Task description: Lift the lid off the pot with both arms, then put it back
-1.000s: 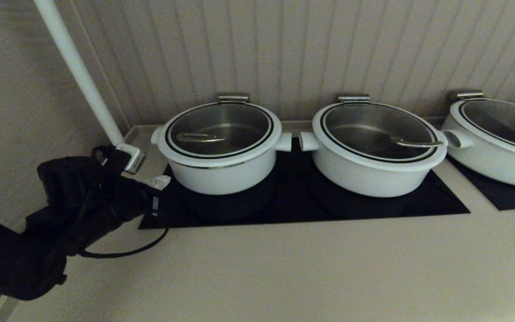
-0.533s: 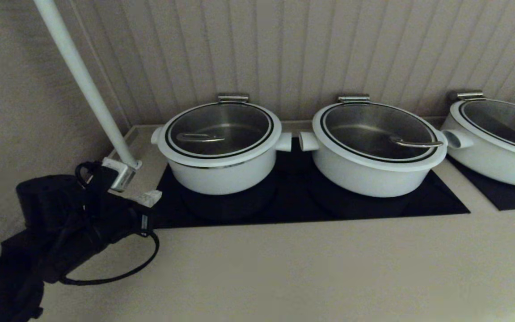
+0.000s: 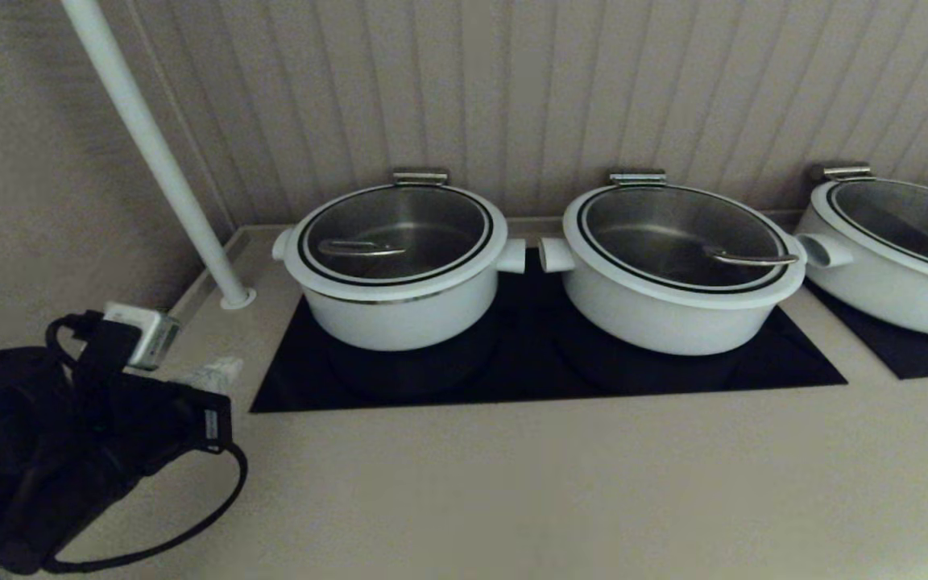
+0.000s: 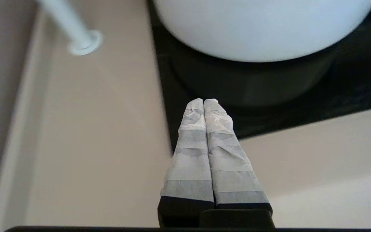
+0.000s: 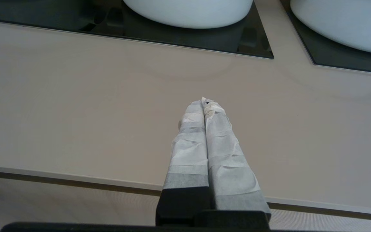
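Jaws closed, both grippers clear; glass lid (image 3: 396, 235) seated on white pot (image 3: 399, 310).

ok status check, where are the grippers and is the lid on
Left gripper shut, empty, left of the pot. Right gripper shut, empty, over the counter. The lid seated on pot. Nothing in the way.

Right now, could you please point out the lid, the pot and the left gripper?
lid (image 3: 396, 234): head view, on the glass centre.
pot (image 3: 399, 318): head view, on the white side wall.
left gripper (image 4: 204, 102): left wrist view, between the shut fingertips.

Left gripper (image 3: 214, 374) low at the left, fingers pressed together, right gripper (image 5: 204, 103) likewise closed
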Available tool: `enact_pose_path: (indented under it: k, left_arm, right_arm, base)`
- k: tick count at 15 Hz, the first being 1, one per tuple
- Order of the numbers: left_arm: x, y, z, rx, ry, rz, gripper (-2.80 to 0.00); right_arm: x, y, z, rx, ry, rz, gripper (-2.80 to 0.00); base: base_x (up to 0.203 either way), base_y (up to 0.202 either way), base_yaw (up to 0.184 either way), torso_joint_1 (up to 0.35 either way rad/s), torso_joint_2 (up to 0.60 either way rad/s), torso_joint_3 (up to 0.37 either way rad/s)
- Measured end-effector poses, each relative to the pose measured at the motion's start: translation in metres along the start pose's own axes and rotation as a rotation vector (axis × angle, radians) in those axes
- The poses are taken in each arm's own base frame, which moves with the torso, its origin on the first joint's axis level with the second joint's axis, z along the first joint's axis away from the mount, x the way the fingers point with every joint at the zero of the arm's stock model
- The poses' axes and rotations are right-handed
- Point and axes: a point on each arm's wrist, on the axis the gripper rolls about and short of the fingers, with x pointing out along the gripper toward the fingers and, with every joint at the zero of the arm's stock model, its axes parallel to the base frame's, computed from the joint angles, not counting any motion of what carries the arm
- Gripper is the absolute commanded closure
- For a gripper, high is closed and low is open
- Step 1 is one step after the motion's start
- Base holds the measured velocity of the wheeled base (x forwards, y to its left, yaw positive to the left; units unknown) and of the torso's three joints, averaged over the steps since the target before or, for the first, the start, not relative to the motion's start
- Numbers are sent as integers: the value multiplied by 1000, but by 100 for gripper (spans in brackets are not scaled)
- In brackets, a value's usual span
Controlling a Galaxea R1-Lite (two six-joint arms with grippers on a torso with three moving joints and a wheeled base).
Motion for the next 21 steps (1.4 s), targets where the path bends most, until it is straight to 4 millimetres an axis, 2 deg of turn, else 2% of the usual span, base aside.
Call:
enact_pose_path:
  k: [5,13,18,21]
  left_arm:
    - [-39,6,3,-11,-69,127,0]
    - [-116,11,-12,-22,-153,199,0]
    - [-168,10,-44,-38,-135,218,0]
    - [-185,7,-66,-41,-94,215,0]
  right_arm:
    - [0,0,0,0,0,0,0]
    - [0,0,0,0,0,-1,0]
    - [0,0,0,0,0,0,0]
    - [0,0,0,3,0,0,0]
  base:
    - [0,0,0,0,0,0]
    - [0,0,0,0,0,0]
    - [0,0,0,0,0,0]
    - [0,0,0,0,0,0]
